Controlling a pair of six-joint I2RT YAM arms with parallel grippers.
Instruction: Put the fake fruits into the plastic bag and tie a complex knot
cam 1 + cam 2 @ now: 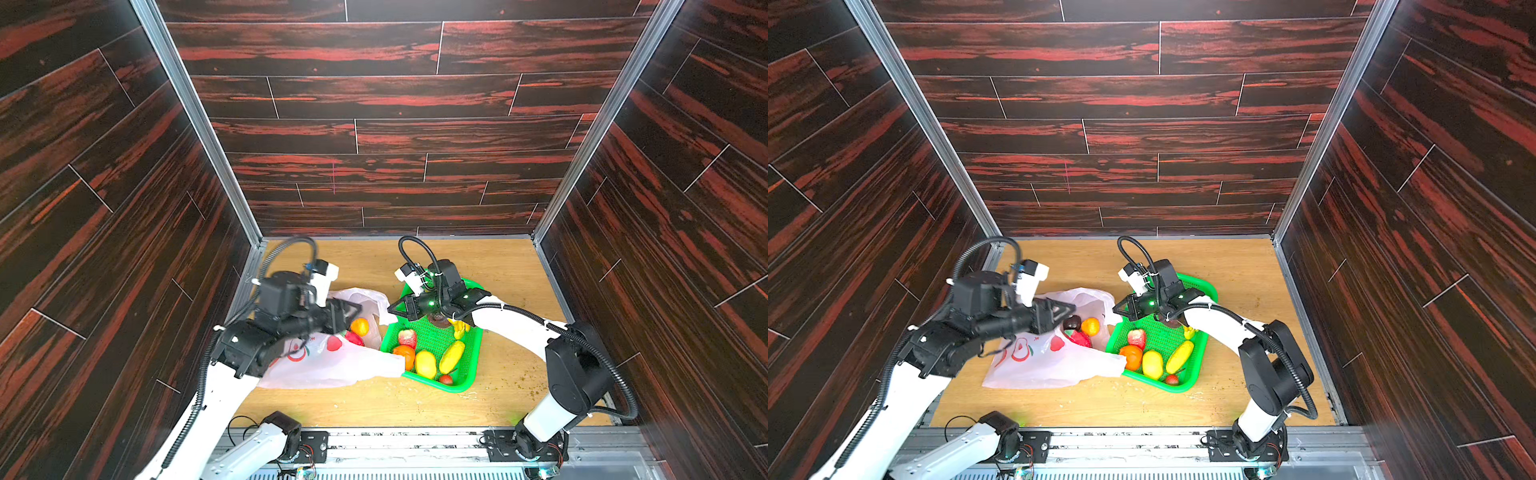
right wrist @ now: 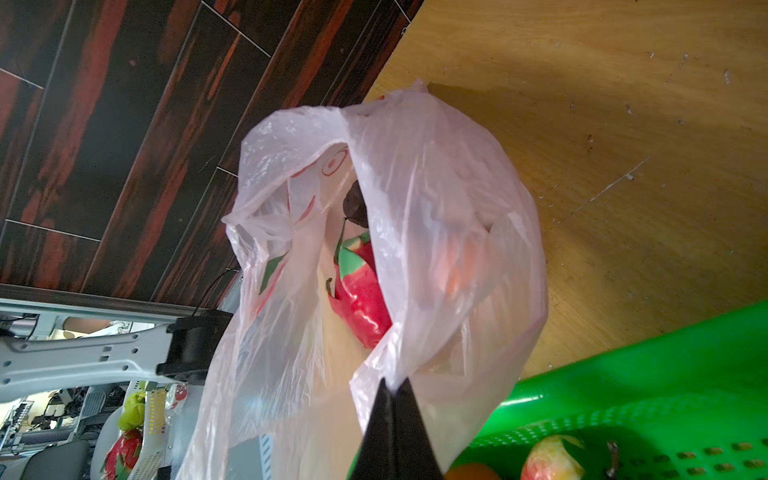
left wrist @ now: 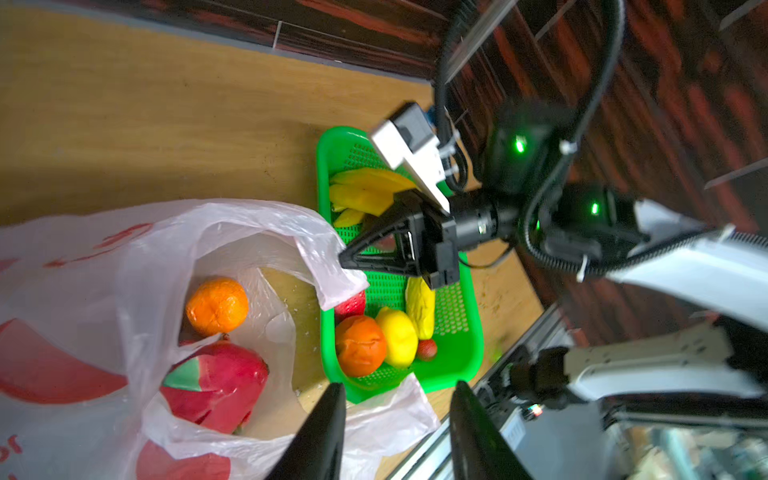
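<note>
A: Where's the bag (image 1: 328, 370)?
B: Flat on the table (image 1: 374, 403), left of centre, mouth facing right toward the basket (image 1: 457, 388). They touch: a strap (image 1: 386, 365) lies over the basket's near-left rim.
A: Who has the mouth?
B: The right gripper (image 2: 395, 384), clenched on the far rim, holds it raised so the opening stands wide.
A: The left gripper (image 3: 399, 386)?
B: Released, jaws apart with nothing between them, hanging over the mouth.
A: Inside?
B: An orange (image 3: 217, 305), a dragon fruit (image 3: 216, 382) and a dark fruit (image 1: 1072, 322), packed together just within the rim.
A: In the basket?
B: A lemon (image 1: 426, 363) by its near rim, a banana (image 1: 459, 328) farther back, and more.
A: Room to move?
B: Bare wood runs from bag and basket to the back wall (image 1: 374, 187), along the near edge, and right of the basket. The left arm (image 1: 249, 349) covers the bag's left end, close to the side wall (image 1: 166, 291).
</note>
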